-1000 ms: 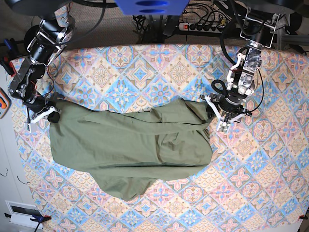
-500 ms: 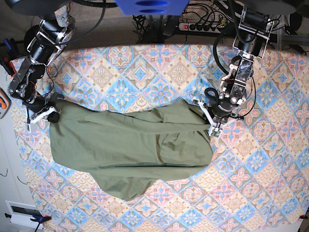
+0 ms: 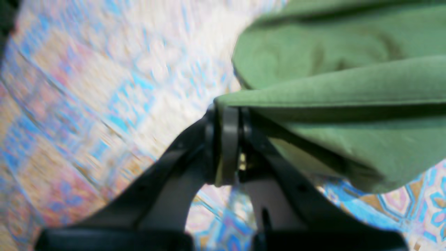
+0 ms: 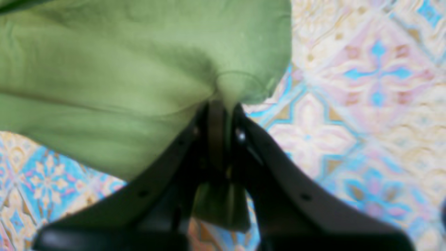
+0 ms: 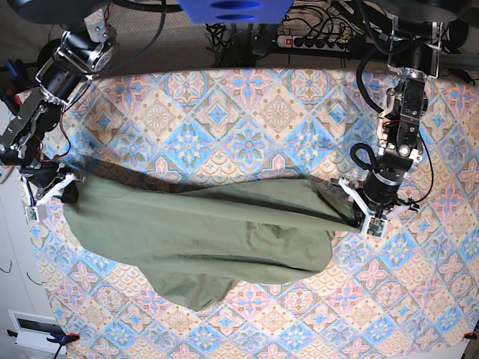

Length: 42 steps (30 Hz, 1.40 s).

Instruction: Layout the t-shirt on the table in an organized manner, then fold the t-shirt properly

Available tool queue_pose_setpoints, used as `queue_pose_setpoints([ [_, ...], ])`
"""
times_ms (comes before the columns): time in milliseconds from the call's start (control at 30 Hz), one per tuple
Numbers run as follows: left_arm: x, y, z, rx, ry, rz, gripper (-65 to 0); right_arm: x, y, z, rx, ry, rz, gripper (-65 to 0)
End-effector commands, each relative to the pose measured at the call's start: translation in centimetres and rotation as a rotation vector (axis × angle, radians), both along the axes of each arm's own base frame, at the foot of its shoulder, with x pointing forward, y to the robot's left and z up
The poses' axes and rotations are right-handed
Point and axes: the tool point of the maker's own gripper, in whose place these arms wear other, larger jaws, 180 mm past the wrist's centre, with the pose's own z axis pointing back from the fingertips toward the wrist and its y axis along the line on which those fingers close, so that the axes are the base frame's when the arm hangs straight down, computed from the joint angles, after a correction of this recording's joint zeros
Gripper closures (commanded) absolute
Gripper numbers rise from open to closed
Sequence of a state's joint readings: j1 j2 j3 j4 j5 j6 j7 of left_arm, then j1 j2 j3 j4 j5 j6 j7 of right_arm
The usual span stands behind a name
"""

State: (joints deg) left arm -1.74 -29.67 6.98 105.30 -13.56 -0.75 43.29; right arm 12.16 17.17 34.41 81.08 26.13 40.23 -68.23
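The olive-green t-shirt (image 5: 202,239) lies stretched across the middle of the table (image 5: 247,120), rumpled, with a flap hanging toward the front. My left gripper (image 5: 358,217) is shut on the shirt's right edge; in the left wrist view a fold of the t-shirt (image 3: 331,90) is pinched between its black fingers (image 3: 228,139). My right gripper (image 5: 56,196) is shut on the shirt's left edge. In the right wrist view the t-shirt (image 4: 122,69) bunches into the closed fingers (image 4: 217,129), with a bit hanging below them.
A power strip and cables (image 5: 314,39) lie beyond the table's far edge. A white box (image 5: 34,329) sits off the table at the front left. Patterned cloth shows bare on all sides of the shirt.
The left gripper closed on the shirt's right edge and pulled it right and toward the front. The right gripper moved left and slightly forward. The shirt is now stretched wider.
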Motion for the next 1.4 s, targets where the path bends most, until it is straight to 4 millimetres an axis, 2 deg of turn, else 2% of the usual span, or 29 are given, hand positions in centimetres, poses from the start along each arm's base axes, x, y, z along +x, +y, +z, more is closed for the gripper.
queue_pose_setpoints([
  [0,0.8,1.3,2.7,0.028,-0.083,0.024,0.0,1.2,-1.5,3.4,-0.055,-0.086,-0.011,-2.1],
  [100,1.0,2.4,5.0,0.031,-0.14,0.05,0.0,1.0,-2.6,5.7,-0.131,-0.113,-0.007,-2.1],
  [167,0.9,2.4,7.1,0.03,-0.197,0.05,0.0,1.3,-2.6,7.5,-0.15,-0.162,0.002,-2.1],
  [233,0.6,2.4,9.3,0.03,-0.256,0.048,0.0,1.3,-3.5,9.7,-0.179,-0.207,0.011,-2.1],
  [333,0.3,2.6,11.7,0.049,-0.313,0.041,0.0,1.8,-3.6,12.2,-0.17,-0.279,0.034,-2.1],
  [433,1.3,2.9,14.7,0.069,-0.386,0.039,0.0,2.4,-4.3,14.7,-0.175,-0.334,0.038,-2.1],
  [567,2.1,3.2,17.8,0.075,-0.465,0.049,0.0,2.8,-5.2,17.3,-0.217,-0.377,0.033,-2.1],
  [733,2.9,3.5,22.9,0.097,-0.584,0.049,0.0,4.0,-5.9,21.5,-0.237,-0.472,0.016,-2.2],
  [867,3.0,3.7,26.9,0.094,-0.68,0.057,0.0,4.2,-6.8,25.4,-0.271,-0.549,0.004,-2.2],
  [933,2.9,3.8,29.5,0.094,-0.743,0.061,0.0,4.2,-7.1,28.0,-0.278,-0.606,0.006,-2.2],
  [1100,2.4,3.5,34.2,0.088,-0.86,0.061,0.0,3.8,-7.9,32.7,-0.319,-0.7,-0.011,-2.2],
  [1200,2.0,3.5,36.3,0.086,-0.912,0.064,0.0,3.2,-8.7,35.3,-0.352,-0.744,-0.028,-2.2],
  [1267,1.9,3.4,36.8,0.085,-0.925,0.063,0.0,3.2,-8.6,36.4,-0.361,-0.766,-0.026,-2.2],
  [1367,2.2,2.7,36.2,0.088,-0.907,0.042,0.0,4.6,-7.1,35.2,-0.377,-0.708,0.033,-2.2],
])
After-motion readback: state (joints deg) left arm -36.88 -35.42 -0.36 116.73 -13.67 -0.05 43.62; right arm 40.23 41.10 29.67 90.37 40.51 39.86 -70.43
